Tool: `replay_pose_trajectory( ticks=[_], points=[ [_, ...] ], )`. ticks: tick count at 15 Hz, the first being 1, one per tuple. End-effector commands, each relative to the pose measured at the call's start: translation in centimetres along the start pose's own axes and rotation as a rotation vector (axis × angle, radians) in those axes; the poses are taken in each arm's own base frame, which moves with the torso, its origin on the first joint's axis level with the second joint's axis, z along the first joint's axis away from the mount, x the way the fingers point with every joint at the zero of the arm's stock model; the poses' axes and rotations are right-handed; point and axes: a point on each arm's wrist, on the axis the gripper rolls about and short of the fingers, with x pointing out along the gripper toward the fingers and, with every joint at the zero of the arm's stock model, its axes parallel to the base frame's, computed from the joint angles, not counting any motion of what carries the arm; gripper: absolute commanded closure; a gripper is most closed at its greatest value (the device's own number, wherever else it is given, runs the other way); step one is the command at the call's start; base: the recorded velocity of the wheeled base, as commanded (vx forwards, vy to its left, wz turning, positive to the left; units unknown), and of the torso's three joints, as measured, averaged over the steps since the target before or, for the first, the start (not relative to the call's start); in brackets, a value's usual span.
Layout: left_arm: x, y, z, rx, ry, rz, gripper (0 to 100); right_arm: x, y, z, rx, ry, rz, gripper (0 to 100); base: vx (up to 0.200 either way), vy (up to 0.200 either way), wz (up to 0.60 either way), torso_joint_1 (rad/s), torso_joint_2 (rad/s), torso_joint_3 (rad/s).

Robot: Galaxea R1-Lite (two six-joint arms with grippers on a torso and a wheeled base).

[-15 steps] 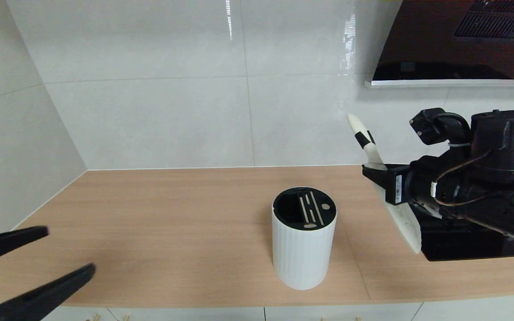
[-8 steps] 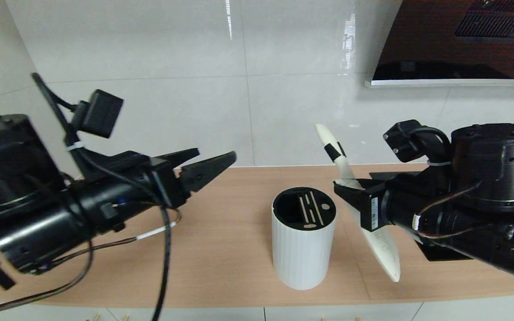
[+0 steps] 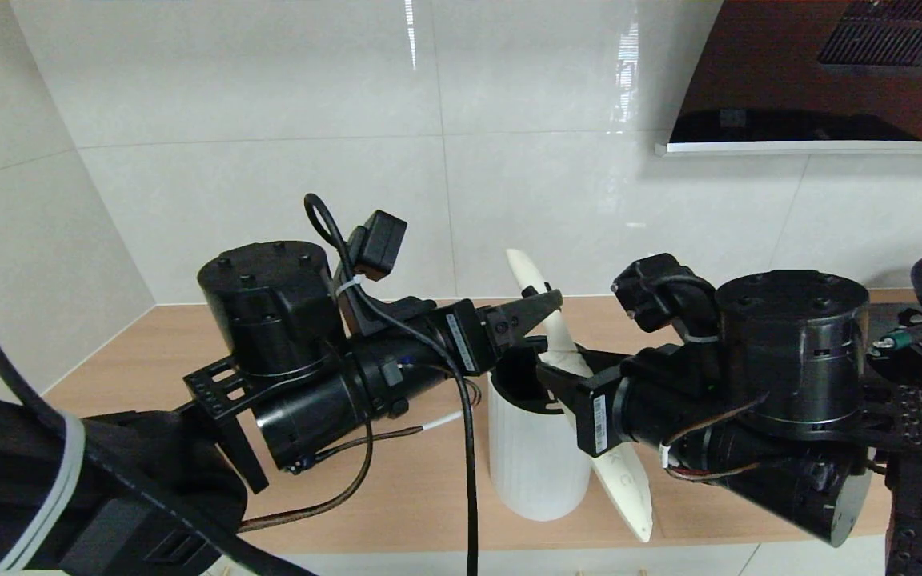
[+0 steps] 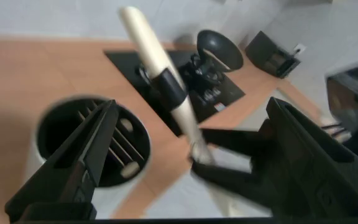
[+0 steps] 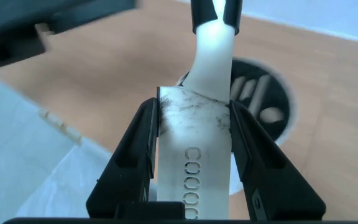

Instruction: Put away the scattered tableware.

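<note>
Knife [image 5: 194, 124] — white blade, cream handle ringed by a black band — tilted with the handle uppermost, its blade clamped between the fingers of the right gripper [image 5: 194, 158], close beside the white ribbed holder [image 3: 537, 472]. The left gripper [image 4: 188, 155] is near the handle, fingers wide apart.

The right tool [image 3: 561, 376] partly hides the holder [image 3: 537, 472].

The knife [image 3: 627, 486] looks like matt cream plastic or ceramic, its blade smudged dark near the handle. The holder [image 3: 533, 456] is ribbed matt white plastic. The table [image 3: 421, 496] has a pale wood-grain finish. The left hand [image 4: 191, 109] and right hand [image 5: 193, 106] are matt black plastic. The wall tiles [image 3: 269, 160] are glossy.
</note>
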Motion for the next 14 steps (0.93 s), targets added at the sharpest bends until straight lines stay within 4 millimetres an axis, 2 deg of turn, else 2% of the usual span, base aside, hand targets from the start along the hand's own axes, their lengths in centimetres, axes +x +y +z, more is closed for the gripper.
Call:
replay_pose_trajectory(
  ticks=[1, 6, 9, 14],
  points=[
    [1.0, 0.6, -0.3, -0.034, 0.007, 0.015, 0, 0.1, 0.4, -0.3, -0.006, 0.008, -0.006, 100, 0.0, 0.0, 0.0, 0.0, 0.0, 0.0],
    [2.4, 1.3, -0.2, -0.034, -0.001, 0.019, 0, -0.4, 1.0, -0.4, -0.012, 0.007, 0.011, 100, 0.0, 0.0, 0.0, 0.0, 0.0, 0.0],
    [3.5, 2.0, -0.8, -0.037, 0.012, 0.03, 0, -1.1, 1.5, -0.3, -0.015, -0.001, 0.034, 100, 0.0, 0.0, 0.0, 0.0, 0.0, 0.0],
    [3.5, 1.9, -0.9, -0.037, 0.015, 0.028, 0, -1.0, 1.4, -0.5, -0.018, 0.008, 0.034, 100, 0.0, 0.0, 0.0, 0.0, 0.0, 0.0]
  ],
)
